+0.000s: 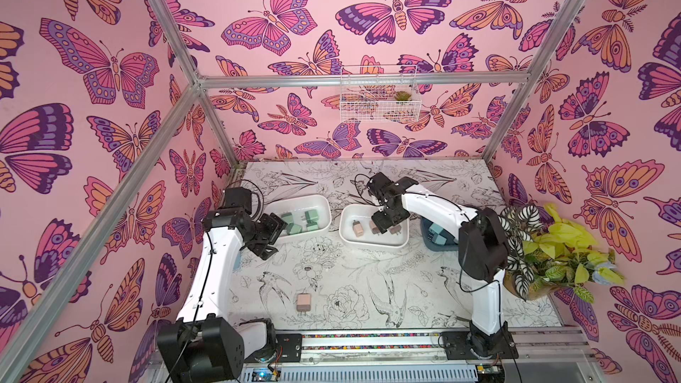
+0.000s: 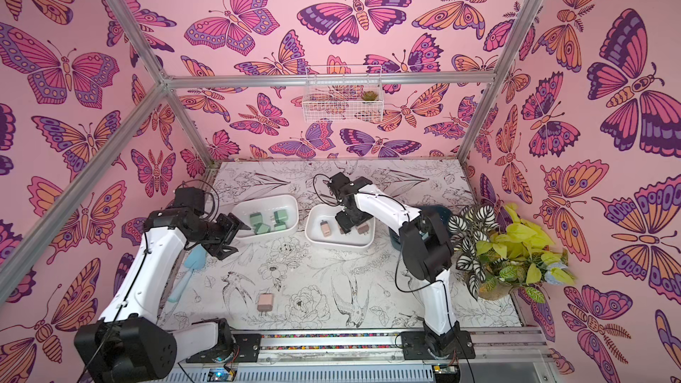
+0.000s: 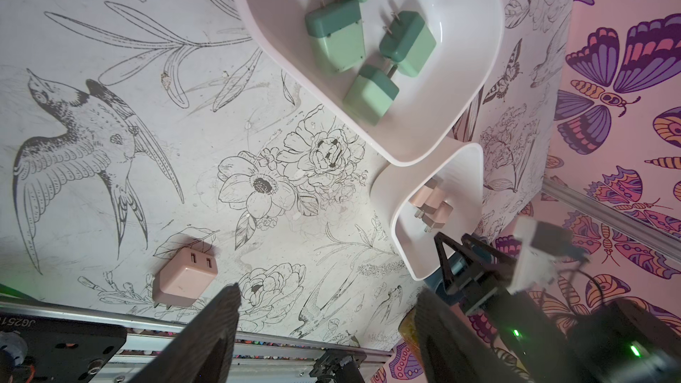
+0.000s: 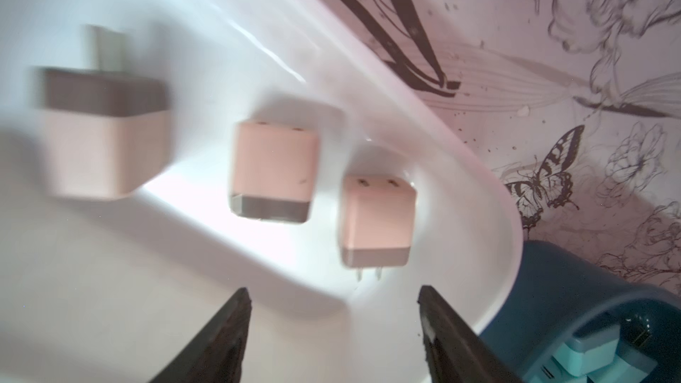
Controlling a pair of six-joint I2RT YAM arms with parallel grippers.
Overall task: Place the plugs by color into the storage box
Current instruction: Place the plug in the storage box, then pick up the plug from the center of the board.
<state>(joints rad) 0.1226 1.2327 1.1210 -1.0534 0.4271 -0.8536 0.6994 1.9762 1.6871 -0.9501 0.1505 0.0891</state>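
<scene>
Sorting plugs by colour: the right gripper (image 1: 383, 223) hangs over a white bin (image 1: 346, 239), jaws spread wide with nothing between them. Its wrist camera shows what both top views half hide beneath the black gripper body. Three pink plugs (image 4: 272, 171) lie on the bin floor just ahead of the fingertips (image 4: 236, 311). One is blurred, and the nearest points its two prongs back toward the gripper. Just past that bin, off to one side of the same gripper, a blue bin (image 4: 575, 289) holds teal plugs (image 4: 586, 351). From above, the right arm covers much of it.

The left gripper (image 3: 324, 296) hovers beside a second white bin (image 3: 475, 79), its jaws likewise apart and empty. Its wrist camera shows the contents clearly: four green plugs (image 3: 335, 35) lying loose ahead of it, prongs at differing angles. The same view sets a lone pink plug (image 3: 184, 276) on the bird-and-flower printed table (image 3: 92, 178), close by one fingertip. The top views show it lying apart from the gripper, back toward the rail (image 1: 368, 340) that carries both arms. A pale blue handled tool (image 2: 186, 274) lies alongside the left arm in a top view, and neither wrist camera catches it. A potted plant (image 1: 549, 252) stands beside the right arm, well away from either gripper.
</scene>
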